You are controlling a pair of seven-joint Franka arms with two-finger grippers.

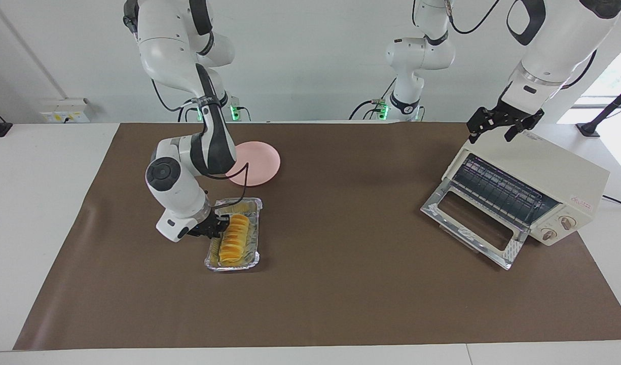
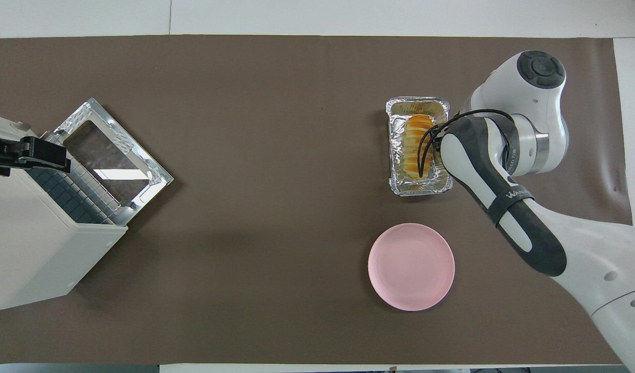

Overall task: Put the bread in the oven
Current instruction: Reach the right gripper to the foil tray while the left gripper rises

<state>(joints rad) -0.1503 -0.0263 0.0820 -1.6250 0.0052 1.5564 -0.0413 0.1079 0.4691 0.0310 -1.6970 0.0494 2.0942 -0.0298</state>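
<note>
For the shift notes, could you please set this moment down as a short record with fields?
bread: lying in the foil tray
right gripper: down at the bread's side, inside the tray
left gripper: open, over the oven's top, waiting
oven: at the left arm's end of the table, door dropped open, rack bare
pink plate: nearer to the robots than the tray
bread in oven: not yet

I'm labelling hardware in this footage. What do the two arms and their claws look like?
Both arms have glossy white rounded shells with dark grey joint sections and thin black cables looped outside. The right arm carries a black band with white lettering. The right claw and left claw are black, skeletal linkages on white wrist housings.
</note>
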